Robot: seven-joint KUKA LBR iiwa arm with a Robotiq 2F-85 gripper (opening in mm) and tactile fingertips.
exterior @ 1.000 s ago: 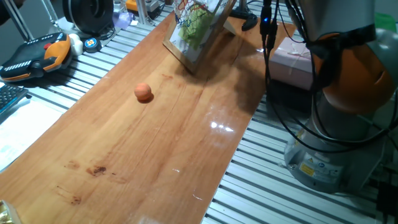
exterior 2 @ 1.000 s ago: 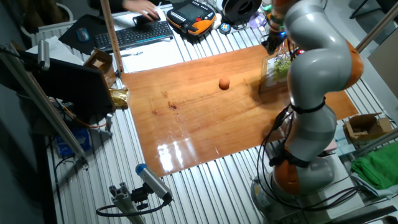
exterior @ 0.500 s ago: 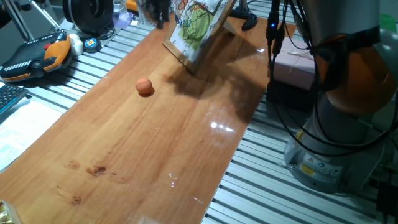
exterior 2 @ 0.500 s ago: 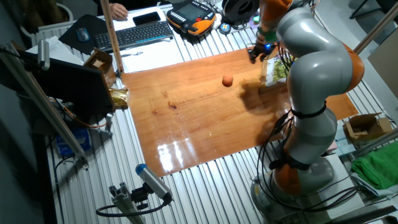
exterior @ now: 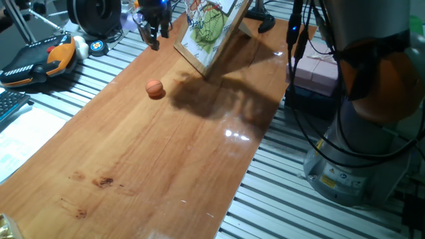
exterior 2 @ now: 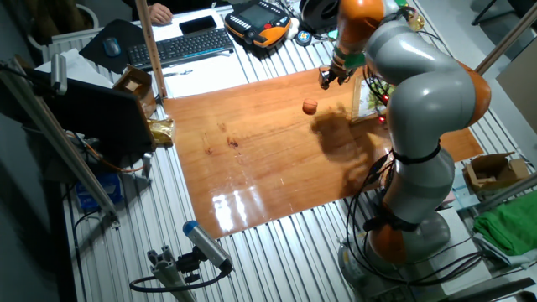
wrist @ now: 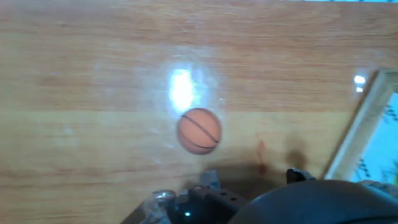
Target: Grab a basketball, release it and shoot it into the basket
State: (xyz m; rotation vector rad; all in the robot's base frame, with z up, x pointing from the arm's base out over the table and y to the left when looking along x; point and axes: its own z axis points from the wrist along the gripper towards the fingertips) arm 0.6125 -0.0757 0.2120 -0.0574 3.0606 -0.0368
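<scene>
While arm hangs over far table end — notes:
Gripper: aloft at ball's 12 o'clock, fingers apart, grasping nothing.
Basketball: alone on wooden table.
Basket: on tilted board — ball's 2 o'clock.

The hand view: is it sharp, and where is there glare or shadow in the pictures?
Hand view: soft and blurred, a white glare patch just above-left of the basketball. One fixed view: a glare streak on the wooden table, and a dark shadow right of the ball. The other fixed view: glare near the table's front edge.
</scene>
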